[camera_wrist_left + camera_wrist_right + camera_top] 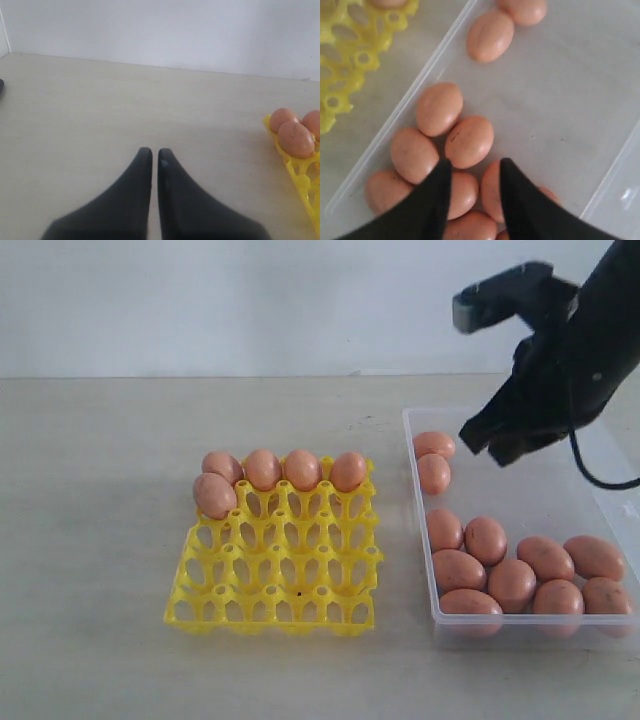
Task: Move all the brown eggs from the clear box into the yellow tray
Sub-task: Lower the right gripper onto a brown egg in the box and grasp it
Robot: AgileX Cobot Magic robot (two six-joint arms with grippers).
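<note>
The right gripper (488, 443), jaws spread and empty, hung over the clear box (560, 495) at scene right, most brown eggs (512, 583) lying clustered nearward of it at the box's near end.

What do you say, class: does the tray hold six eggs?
No, the tray holds five eggs: four along its far row and one in the next row at the left.

Black left gripper (155, 152), tips nearly touching, over beige table (100, 110); yellow tray (300, 175) corner partly in view, holding three brown eggs (296, 140); white wall (175, 30) behind.
</note>
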